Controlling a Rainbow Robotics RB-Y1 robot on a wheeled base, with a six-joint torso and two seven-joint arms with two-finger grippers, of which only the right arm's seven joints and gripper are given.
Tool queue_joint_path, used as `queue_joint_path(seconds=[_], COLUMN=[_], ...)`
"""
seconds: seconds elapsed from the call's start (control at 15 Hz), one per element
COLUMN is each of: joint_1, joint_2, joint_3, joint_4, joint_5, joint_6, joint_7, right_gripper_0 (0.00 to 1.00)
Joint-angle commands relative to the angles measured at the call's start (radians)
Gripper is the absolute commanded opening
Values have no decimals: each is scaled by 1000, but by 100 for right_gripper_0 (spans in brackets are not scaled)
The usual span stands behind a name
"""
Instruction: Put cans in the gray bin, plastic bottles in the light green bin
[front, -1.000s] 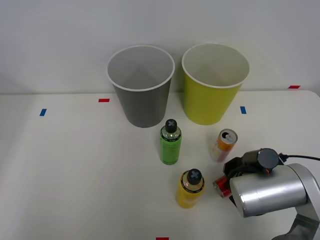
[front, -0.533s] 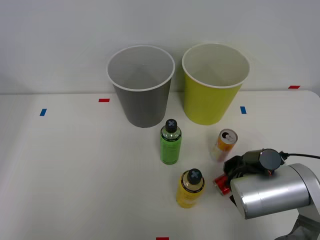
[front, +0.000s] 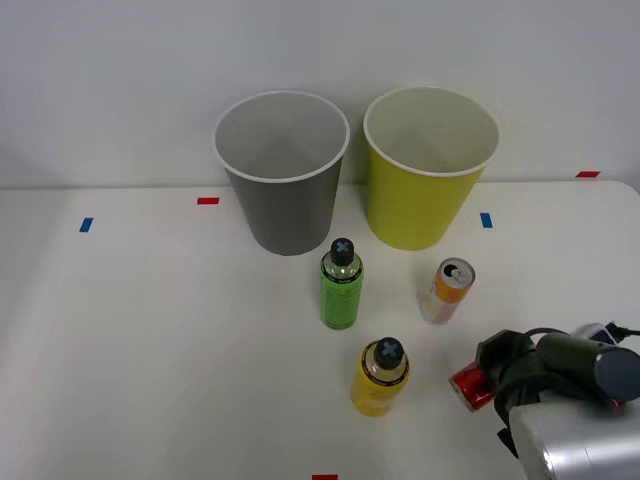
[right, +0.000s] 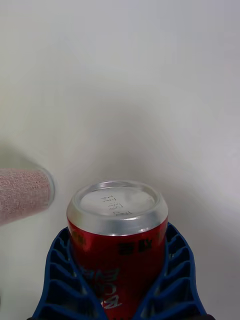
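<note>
The right gripper (right: 120, 295) is closed on the red can (right: 117, 235), its blue ribbed fingers (right: 60, 280) hugging the lower body near the surface's front right corner. The grip sits low, so the can could tip or slide out if the arm swings fast. The way to the gray bin (front: 283, 172) at the back passes the orange-and-white can (front: 446, 290), the yellow bottle (front: 381, 377) and the green bottle (front: 341, 285); a low carry could topple them. The light green bin (front: 430, 166) stands just beside the gray one, so a short reach risks the wrong bin.
</note>
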Motion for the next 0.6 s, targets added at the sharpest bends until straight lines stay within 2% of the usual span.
queue_joint_path(seconds=[0.07, 0.33, 0.6], joint_1=[126, 250, 321], joint_2=[-79, -192, -214], joint_3=[0, 10, 17], joint_4=[-125, -175, -175], joint_5=[1, 27, 113], joint_6=[-13, -138, -454], joint_7=[15, 18, 31], right_gripper_0=[0, 0, 0])
